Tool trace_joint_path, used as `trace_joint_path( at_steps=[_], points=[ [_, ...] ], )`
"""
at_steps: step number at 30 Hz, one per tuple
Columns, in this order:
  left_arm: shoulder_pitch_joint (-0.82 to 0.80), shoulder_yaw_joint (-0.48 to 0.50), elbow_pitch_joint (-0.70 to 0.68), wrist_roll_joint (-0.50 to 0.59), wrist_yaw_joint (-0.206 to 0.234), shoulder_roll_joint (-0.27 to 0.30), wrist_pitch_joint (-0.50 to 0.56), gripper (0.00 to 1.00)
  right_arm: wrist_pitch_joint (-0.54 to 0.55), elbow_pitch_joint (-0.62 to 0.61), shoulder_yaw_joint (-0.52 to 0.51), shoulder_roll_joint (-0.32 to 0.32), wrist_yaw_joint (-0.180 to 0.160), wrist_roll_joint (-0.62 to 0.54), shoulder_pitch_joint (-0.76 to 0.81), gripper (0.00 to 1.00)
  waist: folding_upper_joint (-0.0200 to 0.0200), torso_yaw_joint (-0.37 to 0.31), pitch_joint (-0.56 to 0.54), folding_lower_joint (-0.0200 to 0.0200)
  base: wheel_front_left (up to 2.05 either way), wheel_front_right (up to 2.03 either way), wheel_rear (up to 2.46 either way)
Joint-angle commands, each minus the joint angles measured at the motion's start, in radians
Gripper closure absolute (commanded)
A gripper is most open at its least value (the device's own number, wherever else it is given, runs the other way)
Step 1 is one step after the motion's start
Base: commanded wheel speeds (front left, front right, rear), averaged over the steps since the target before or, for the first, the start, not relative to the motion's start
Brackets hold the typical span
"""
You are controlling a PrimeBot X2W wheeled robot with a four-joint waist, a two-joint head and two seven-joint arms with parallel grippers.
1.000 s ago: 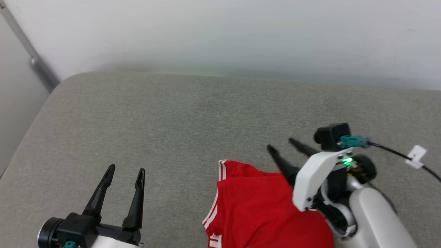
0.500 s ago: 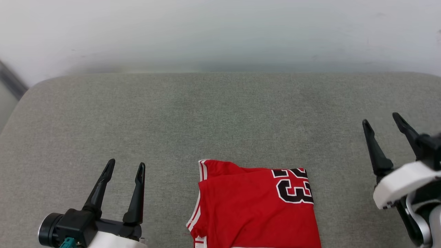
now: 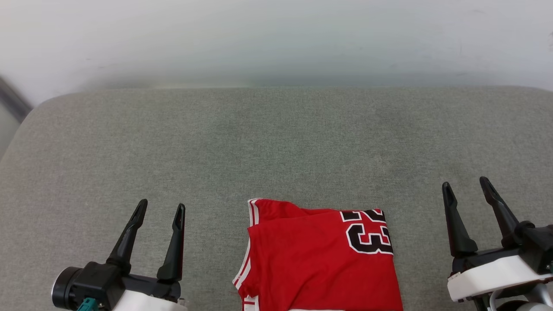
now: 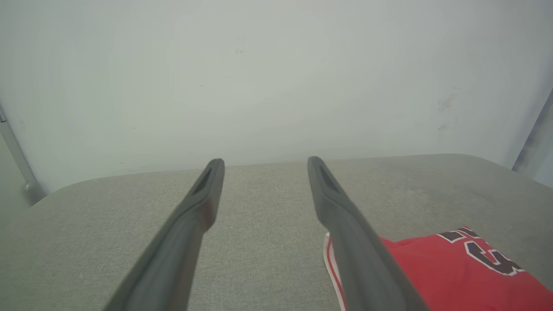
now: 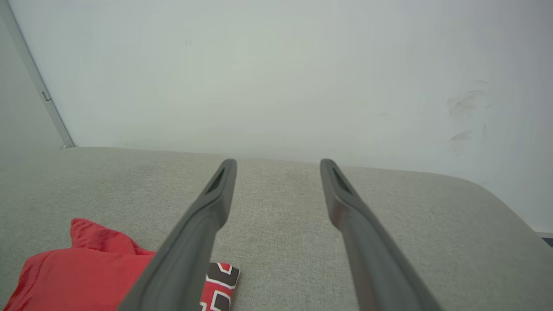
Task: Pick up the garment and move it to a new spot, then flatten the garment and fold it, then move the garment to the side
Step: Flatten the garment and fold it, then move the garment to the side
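Two grippers low in the head view, one garment between them, all over a grey fabric cushion [image 3: 276, 142].

- 9 o'clock: dark rail [image 3: 11, 99] slanting against the pale wall [image 3: 276, 39]; rounded left corner of the cushion just beside it.
- 7 o'clock: left gripper [image 3: 161, 204], fingers pointing to 12, jaws spread wide, empty. Strip of open cushion between it and the cloth; no contact.
- 6 o'clock: the garment [image 3: 319, 259], red, folded into a rough rectangle, lying flat. White-striped trim down its left edge, small tuck at the far left corner, black white-outlined numerals at the far right corner. Near end cut off by the bottom of the view.
- 5 o'clock: right gripper [image 3: 465, 182], fingers to 12, jaws equally wide, empty. Apart from the garment's right edge, open cushion between.
- 10 through 2 o'clock: broad open cushion running to the straight far edge, which meets the wall.
- 3 o'clock, right wrist view: rounded right corner of the cushion, wall close behind.
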Motion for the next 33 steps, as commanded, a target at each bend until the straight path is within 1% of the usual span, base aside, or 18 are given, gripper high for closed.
trace_joint_path(
  at_steps=[1, 12, 16, 18, 19, 21, 22, 26, 29, 31, 33],
  points=[
    [-0.004, -0.003, -0.004, 0.001, -0.001, -0.005, -0.002, 0.0, -0.008, 0.0, 0.0, 0.008, 0.0, -0.005, 0.008, 0.0, -0.0001, 0.0, 0.0, 0.0, 0.0, 0.0, 0.0],
    [0.006, -0.003, -0.005, 0.01, -0.001, -0.013, -0.002, 0.0, -0.022, 0.004, -0.013, 0.036, 0.0, -0.018, 0.015, 0.0, -0.0001, 0.002, -0.004, 0.0, 0.0, 0.0, 0.0],
    [0.003, -0.005, -0.004, 0.01, -0.001, -0.012, -0.002, 0.0, -0.008, -0.004, -0.015, 0.037, 0.0, -0.021, 0.014, 0.0, -0.0001, 0.003, -0.001, 0.0, 0.0, 0.0, 0.0],
    [-0.001, -0.009, -0.003, 0.012, -0.001, -0.014, -0.002, 0.0, 0.026, -0.003, -0.021, 0.039, 0.0, -0.005, 0.017, 0.0, -0.0001, 0.006, 0.003, 0.0, 0.0, 0.0, 0.0],
    [-0.004, -0.012, -0.003, 0.012, -0.001, -0.014, -0.002, 0.0, 0.057, -0.004, -0.014, 0.033, 0.0, 0.002, 0.017, 0.0, -0.0001, 0.008, 0.007, 0.0, 0.0, 0.0, 0.0],
    [-0.012, -0.016, -0.002, 0.013, -0.001, -0.015, -0.002, 0.0, 0.131, -0.017, 0.008, 0.001, 0.0, 0.009, 0.011, 0.0, -0.0001, 0.013, 0.015, 0.0, 0.0, 0.0, 0.0],
    [-0.015, -0.018, -0.001, 0.013, -0.001, -0.015, -0.002, 0.0, 0.188, -0.018, 0.021, -0.011, 0.0, 0.022, 0.013, 0.0, -0.0001, 0.015, 0.02, 0.0, 0.0, 0.0, 0.0],
    [-0.025, -0.029, 0.009, 0.011, -0.001, -0.015, -0.002, 0.0, 0.444, -0.054, 0.095, -0.091, 0.0, 0.074, 0.011, 0.0, -0.0001, 0.029, 0.048, 0.0, 0.0, 0.0, 0.0],
    [-0.047, -0.044, 0.011, 0.014, -0.001, -0.016, -0.002, 0.0, 0.631, -0.09, 0.113, -0.101, 0.0, 0.133, 0.003, 0.0, -0.0001, 0.046, 0.075, 0.0, 0.0, 0.0, 0.0],
    [-0.059, -0.055, 0.015, 0.013, -0.001, -0.02, -0.002, 0.0, 0.759, -0.103, 0.107, -0.093, -0.001, 0.163, 0.006, 0.0, -0.0001, 0.062, 0.094, 0.0, 0.0, 0.0, 0.0],
    [-0.071, -0.067, 0.024, 0.007, -0.001, -0.025, -0.002, 0.0, 0.865, -0.117, 0.1, -0.095, 0.0, 0.149, 0.003, 0.0, -0.0001, 0.08, 0.111, 0.0, 0.0, 0.0, 0.0]
  ],
)
